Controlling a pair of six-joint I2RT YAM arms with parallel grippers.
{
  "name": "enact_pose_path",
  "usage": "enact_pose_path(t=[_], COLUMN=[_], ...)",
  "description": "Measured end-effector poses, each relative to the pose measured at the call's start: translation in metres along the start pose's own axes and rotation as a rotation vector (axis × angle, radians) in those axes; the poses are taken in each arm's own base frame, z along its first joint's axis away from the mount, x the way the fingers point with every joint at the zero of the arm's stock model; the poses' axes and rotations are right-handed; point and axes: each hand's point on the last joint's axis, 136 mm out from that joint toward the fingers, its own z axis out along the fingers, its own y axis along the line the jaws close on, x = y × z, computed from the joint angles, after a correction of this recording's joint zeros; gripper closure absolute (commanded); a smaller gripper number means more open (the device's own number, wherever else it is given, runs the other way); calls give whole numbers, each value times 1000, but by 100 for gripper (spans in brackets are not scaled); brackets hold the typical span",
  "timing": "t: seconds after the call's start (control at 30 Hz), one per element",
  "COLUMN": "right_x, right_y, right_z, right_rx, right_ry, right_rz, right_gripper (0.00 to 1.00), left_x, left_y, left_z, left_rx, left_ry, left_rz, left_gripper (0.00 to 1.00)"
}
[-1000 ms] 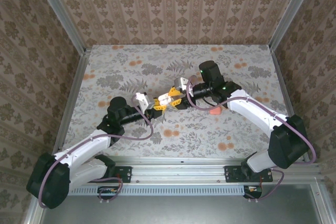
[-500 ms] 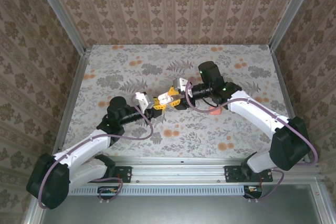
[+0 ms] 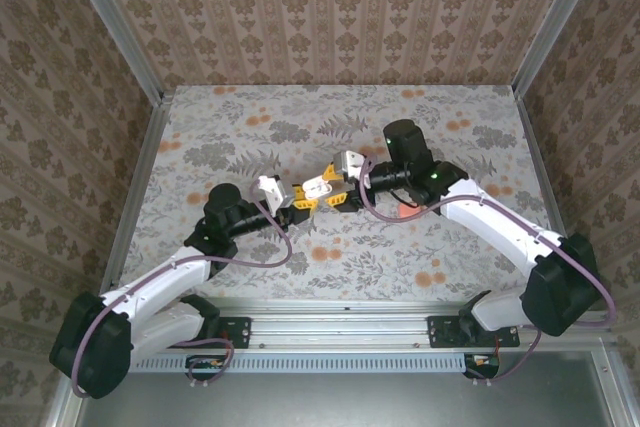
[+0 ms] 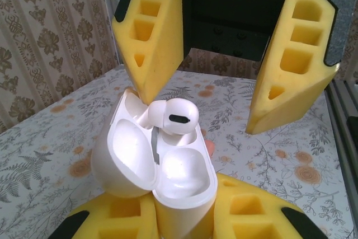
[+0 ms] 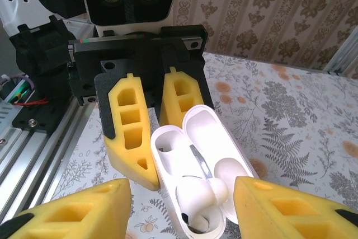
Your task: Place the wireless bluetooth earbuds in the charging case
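My left gripper (image 4: 179, 216) is shut on the white charging case (image 4: 170, 186), holding it upright above the cloth with its lid (image 4: 126, 155) swung open. A white earbud (image 4: 176, 118) stands in one socket, its head above the rim; the socket beside it is empty. My right gripper (image 5: 184, 211) is open, its yellow fingers (image 4: 151, 37) on either side of the earbud (image 5: 204, 197) and apart from it. From above, the case (image 3: 318, 188) sits between the left gripper (image 3: 298, 199) and the right gripper (image 3: 340, 185) at mid-table.
A small coral-pink object (image 3: 407, 210) lies on the flowered tablecloth (image 3: 250, 127) under my right forearm. Papered walls close off three sides, and an aluminium rail (image 3: 340, 312) runs along the near edge.
The right gripper's jaws have widened around the earbud, which stays in the case. The right arm has shifted slightly right. The left arm has held still.
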Motion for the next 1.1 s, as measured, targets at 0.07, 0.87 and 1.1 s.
enact_pose_path(t=[0.07, 0.87, 1.1], right_x=[-2, -7, -6], right_y=[0, 3, 8], right_z=[-1, -29, -29], right_rx=[7, 117, 104], right_ry=[-8, -91, -91], right_rz=[-5, 24, 38], right_gripper=[46, 53, 57], left_x=[-1, -4, -4], left_y=[-1, -5, -5], left_z=[0, 1, 1], left_rx=[3, 19, 20], left_ry=[-4, -13, -13], left_rz=[4, 13, 13], left_gripper=[93, 93, 94])
